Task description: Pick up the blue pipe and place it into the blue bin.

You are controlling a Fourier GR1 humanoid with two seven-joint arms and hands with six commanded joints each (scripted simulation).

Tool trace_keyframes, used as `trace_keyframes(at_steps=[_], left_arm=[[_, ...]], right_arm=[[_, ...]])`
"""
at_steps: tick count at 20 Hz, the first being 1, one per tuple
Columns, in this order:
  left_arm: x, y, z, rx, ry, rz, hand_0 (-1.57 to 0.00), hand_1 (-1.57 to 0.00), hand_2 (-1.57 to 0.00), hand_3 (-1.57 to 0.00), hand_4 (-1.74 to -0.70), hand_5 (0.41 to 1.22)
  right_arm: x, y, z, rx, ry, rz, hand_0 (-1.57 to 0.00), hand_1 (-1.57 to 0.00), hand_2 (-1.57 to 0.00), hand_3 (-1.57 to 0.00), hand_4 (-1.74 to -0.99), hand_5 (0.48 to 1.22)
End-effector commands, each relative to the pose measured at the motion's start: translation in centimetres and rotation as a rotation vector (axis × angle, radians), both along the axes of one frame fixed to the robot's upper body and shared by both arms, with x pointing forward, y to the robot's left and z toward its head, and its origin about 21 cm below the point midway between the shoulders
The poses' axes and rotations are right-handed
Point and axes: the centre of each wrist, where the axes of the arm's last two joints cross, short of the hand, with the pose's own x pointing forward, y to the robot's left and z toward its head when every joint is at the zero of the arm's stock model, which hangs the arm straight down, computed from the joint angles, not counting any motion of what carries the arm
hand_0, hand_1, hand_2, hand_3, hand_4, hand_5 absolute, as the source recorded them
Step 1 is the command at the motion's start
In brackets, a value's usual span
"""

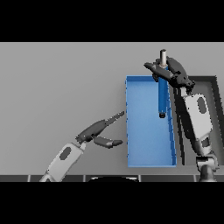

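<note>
1. Head view, worktop: The grey worktop carries a blue bin right of centre. The bin is a long open tray with a raised rim, its long side running away from the robot.
2. Head view, dark tray: A dark, open tray stands just beside the bin on its right. The right arm partly covers it.
3. Head view, right hand: The right hand is positioned over the far right corner of the bin. Its fingers are curled round the upper end of the blue pipe.
4. Head view, blue pipe: The pipe hangs from the right hand over the inside of the bin, near its right wall. A pale grey end protrudes beyond the hand. The dark lower end points towards the bin floor; contact with the floor cannot be determined.
5. Head view, left hand: The left hand is located above the worktop, just left of the bin. Its fingers are extended towards the bin wall, thumb spread, and it holds nothing.
</note>
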Motion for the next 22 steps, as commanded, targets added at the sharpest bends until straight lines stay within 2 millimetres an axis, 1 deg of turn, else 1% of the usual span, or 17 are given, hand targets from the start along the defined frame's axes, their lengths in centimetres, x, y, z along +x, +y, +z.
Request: trace_keyframes(at_steps=[1,2,4,5,6,7,8,9,10,11,12,13,14,15,17,19,22], left_arm=[[-0.1,0.0,0.0,-0.006,0.005,-0.004,0.0,0.0,0.0,0.0,-0.87,0.479],[0.2,0.0,0.1,-0.004,0.002,0.007,0.0,0.0,0.0,0.0,-0.88,0.479],[0.0,0.3,-0.2,0.006,0.001,0.015,0.0,0.0,0.0,0.0,-0.88,0.475],[-0.2,0.2,-0.3,0.001,0.003,0.007,0.0,0.0,0.0,0.0,-0.88,0.476],[0.1,0.1,-0.1,0.007,0.005,0.01,0.0,0.0,0.0,0.0,-0.88,0.479],[0.3,-0.1,0.0,0.009,0.005,0.01,0.0,0.0,0.0,0.0,-0.88,0.481],[0.2,-0.2,-0.1,0.011,0.007,0.013,0.0,0.0,0.0,0.0,-0.89,0.483],[0.3,0.1,0.0,0.003,0.001,0.013,0.0,0.0,0.0,0.0,-0.89,0.486],[0.0,-0.3,-0.1,0.001,0.001,0.005,0.0,0.0,0.0,0.0,-0.88,0.49],[0.0,-0.1,0.0,0.006,-0.001,0.008,0.0,0.0,0.0,0.0,-0.88,0.493],[0.1,0.1,-0.1,0.011,0.003,0.01,0.0,0.0,0.0,0.0,-0.88,0.495],[-0.1,-0.1,-0.1,0.006,-0.001,0.006,0.0,0.0,0.0,0.0,-0.88,0.497],[0.1,-0.2,-0.1,0.002,0.0,0.006,0.0,0.0,0.0,0.0,-0.88,0.497],[0.3,0.0,0.0,0.002,0.003,0.015,0.0,0.0,0.0,0.0,-0.88,0.496],[0.2,-0.2,0.1,0.0,0.004,0.014,0.0,0.0,0.0,0.0,-0.88,0.493],[0.1,-0.1,-0.1,0.0,0.006,0.009,0.0,0.0,0.0,0.0,-0.88,0.49],[-0.2,-0.1,-0.1,-0.006,-0.004,0.004,0.0,0.0,0.0,0.0,-0.88,0.483]], right_arm=[[-0.3,-0.2,-1.2,-0.015,0.047,-0.032,-1.57,-1.57,-1.57,-1.57,-1.499,1.221],[-0.8,-0.5,-2.0,-0.039,0.085,-0.043,-1.57,-1.57,-1.57,-1.57,-1.499,1.221],[-1.3,-1.3,-3.6,-0.097,0.147,-0.079,-1.57,-1.57,-1.57,-1.02,-1.586,1.221],[-1.7,-1.8,-4.7,-0.113,0.191,-0.09,-1.57,-1.57,-1.57,-0.82,-1.617,1.221],[-2.0,-2.2,-5.3,-0.141,0.215,-0.09,-1.57,-1.57,-1.57,-0.68,-1.642,1.221],[-1.9,-2.2,-5.9,-0.164,0.25,-0.099,-1.57,-1.57,-1.57,-0.62,-1.662,1.221],[-2.2,-2.5,-6.7,-0.187,0.289,-0.112,-1.57,-1.57,-1.57,-0.81,-1.617,1.199],[-2.1,-2.5,-7.6,-0.203,0.34,-0.137,-1.57,-1.51,-1.45,-0.96,-1.573,1.188],[-1.9,-2.4,-8.3,-0.21,0.393,-0.145,-1.26,-1.21,-1.16,-0.77,-1.515,1.176],[-1.9,-2.7,-8.7,-0.203,0.447,-0.158,-1.01,-0.97,-0.93,-0.61,-1.451,1.146],[-2.0,-2.8,-9.1,-0.205,0.491,-0.162,-0.8,-0.77,-0.74,-0.49,-1.385,1.114],[-2.1,-2.8,-9.0,-0.212,0.514,-0.145,-0.64,-0.62,-0.6,-0.39,-1.334,1.135],[-2.1,-2.3,-8.7,-0.233,0.518,-0.085,-0.51,-0.5,-0.48,-0.31,-1.296,1.152],[-1.9,-2.5,-8.5,-0.263,0.522,-0.064,-0.41,-0.4,-0.38,-0.25,-1.264,1.108],[-2.2,-2.0,-8.2,-0.364,0.487,-0.02,-0.26,-0.25,-0.24,-0.16,-1.202,1.013],[-2.3,-1.9,-8.8,-0.429,0.47,0.001,-0.17,-0.16,-0.16,-0.1,-1.16,0.945],[-2.3,-1.8,-9.1,-0.493,0.452,0.029,-0.09,-0.08,-0.08,-0.05,-1.133,0.853]])
